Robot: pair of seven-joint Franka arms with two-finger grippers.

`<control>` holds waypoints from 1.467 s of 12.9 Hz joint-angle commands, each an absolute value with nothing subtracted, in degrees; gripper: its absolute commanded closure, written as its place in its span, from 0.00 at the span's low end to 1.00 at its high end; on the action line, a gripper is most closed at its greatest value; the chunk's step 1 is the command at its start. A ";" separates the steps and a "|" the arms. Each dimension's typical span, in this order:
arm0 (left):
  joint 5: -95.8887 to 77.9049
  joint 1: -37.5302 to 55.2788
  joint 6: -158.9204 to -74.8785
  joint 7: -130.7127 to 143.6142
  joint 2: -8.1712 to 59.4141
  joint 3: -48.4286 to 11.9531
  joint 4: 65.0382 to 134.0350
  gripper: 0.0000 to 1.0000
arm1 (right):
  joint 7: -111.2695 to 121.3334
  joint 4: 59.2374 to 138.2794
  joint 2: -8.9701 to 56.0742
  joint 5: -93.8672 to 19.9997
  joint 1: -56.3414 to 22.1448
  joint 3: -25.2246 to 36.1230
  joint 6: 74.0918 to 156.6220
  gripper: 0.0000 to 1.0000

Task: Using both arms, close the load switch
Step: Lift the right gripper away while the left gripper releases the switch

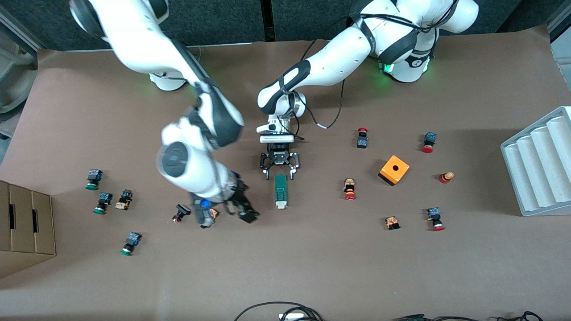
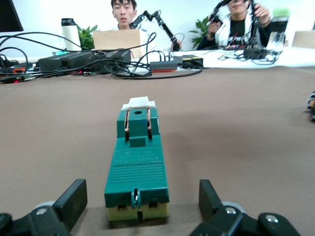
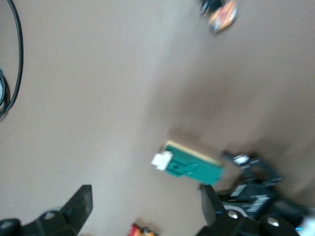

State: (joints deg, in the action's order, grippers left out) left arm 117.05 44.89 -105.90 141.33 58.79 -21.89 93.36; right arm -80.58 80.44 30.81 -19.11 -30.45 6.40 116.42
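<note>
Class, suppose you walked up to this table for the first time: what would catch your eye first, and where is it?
The green load switch lies flat mid-table, with the left gripper open right at its end, fingers apart on either side. The right gripper hangs open beside the switch, toward the right arm's end. An orange cube stands among scattered push buttons toward the left arm's end.

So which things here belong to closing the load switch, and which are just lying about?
Part of the job:
- load switch, lying flat on the table
- left gripper, open, at the switch's end farther from the front camera
- right gripper, open, beside the switch

Lying about:
- orange cube
- red-capped push buttons
- green-capped push buttons
- cardboard box
- white rack
</note>
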 commanded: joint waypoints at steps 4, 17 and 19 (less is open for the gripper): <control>106.73 45.26 -109.23 127.48 54.42 -22.85 92.37 0.00 | -49.71 90.26 8.46 -16.17 -17.95 5.19 95.22 0.00; 61.90 43.59 -114.26 73.94 38.16 -22.68 86.92 0.00 | 8.07 95.71 -2.55 -1.33 -2.99 9.93 88.07 0.00; 57.41 43.42 -113.30 67.45 36.13 -22.33 86.75 0.00 | 8.35 95.19 -2.37 0.08 -3.08 9.84 88.07 0.00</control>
